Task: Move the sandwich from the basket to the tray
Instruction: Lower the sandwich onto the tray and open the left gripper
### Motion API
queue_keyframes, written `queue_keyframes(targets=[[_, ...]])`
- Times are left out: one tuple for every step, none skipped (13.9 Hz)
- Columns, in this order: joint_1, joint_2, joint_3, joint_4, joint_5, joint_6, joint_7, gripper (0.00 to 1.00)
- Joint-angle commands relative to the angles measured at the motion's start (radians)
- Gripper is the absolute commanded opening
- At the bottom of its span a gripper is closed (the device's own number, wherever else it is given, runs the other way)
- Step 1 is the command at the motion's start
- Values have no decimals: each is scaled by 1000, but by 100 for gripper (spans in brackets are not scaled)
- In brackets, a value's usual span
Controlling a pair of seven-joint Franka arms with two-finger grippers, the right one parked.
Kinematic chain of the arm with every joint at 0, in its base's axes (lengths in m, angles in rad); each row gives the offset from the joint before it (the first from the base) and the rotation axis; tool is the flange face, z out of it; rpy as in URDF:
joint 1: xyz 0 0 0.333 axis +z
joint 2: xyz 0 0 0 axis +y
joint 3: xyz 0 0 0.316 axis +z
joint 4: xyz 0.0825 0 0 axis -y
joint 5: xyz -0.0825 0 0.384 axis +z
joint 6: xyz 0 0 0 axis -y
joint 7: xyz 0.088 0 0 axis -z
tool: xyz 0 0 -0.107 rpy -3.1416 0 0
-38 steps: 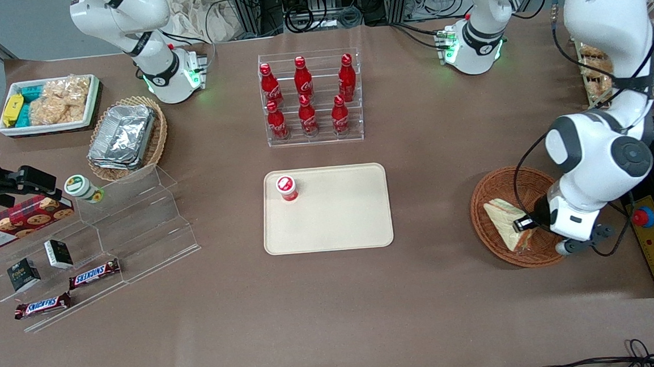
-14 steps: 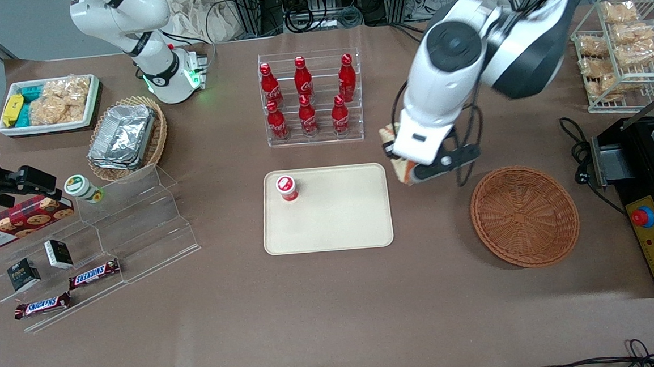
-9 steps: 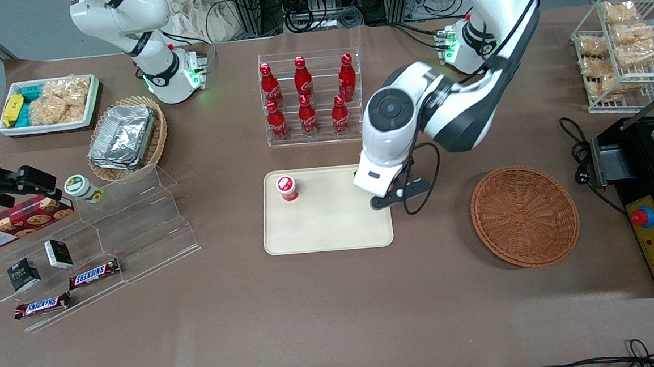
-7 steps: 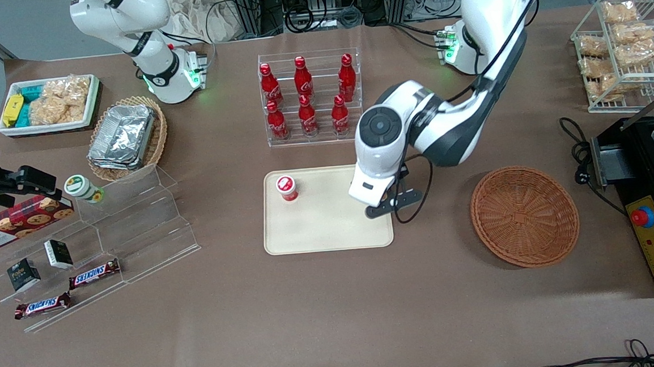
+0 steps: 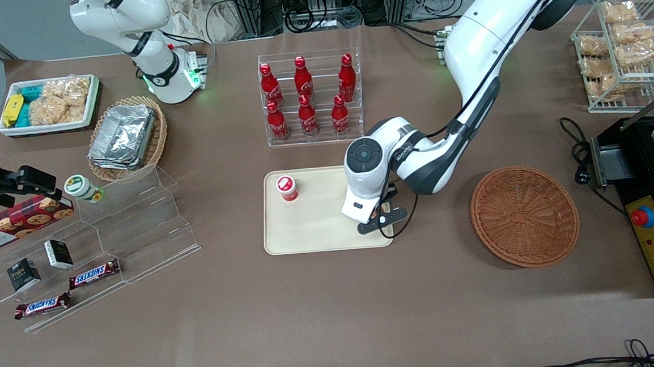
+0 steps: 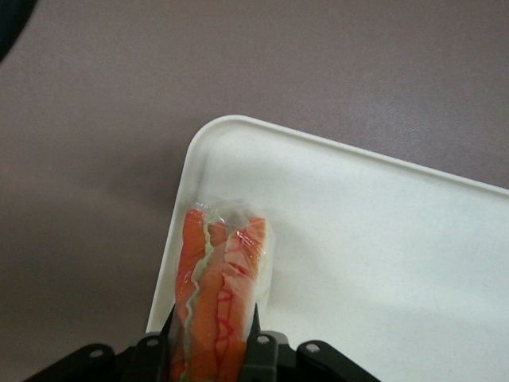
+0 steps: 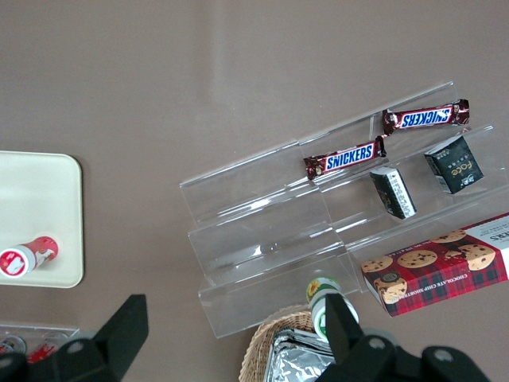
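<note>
Down comes the left arm, lower and closer to the front camera than half a second ago, and now the gripper [image 6: 213,350] sits low over the tray [image 5: 319,235] near its lower-right corner in the front view. Its fingers [image 6: 256,344] clamp the sandwich [image 6: 219,294], filling edge showing, right by the tray's rim. Mid-right, the basket [image 5: 525,215] lies empty. A red-capped bottle [image 5: 287,187] stands on the tray's upper left.
</note>
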Motion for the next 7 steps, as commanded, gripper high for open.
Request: queue_keyframes(targets=[[-10,5,1,27,23,-1,-27,99],[-10,1,1,28,23,-2,-48,100],[-8,-5,1,31,26,-2,-73,100],[-2,-30,1,33,29,-4,-93,100],[7,-71,1,33,17,-8,-110,100],[30,-112,1,31,11,-13,-117,100],[56,-155,-2,25,-1,-22,-117,100]])
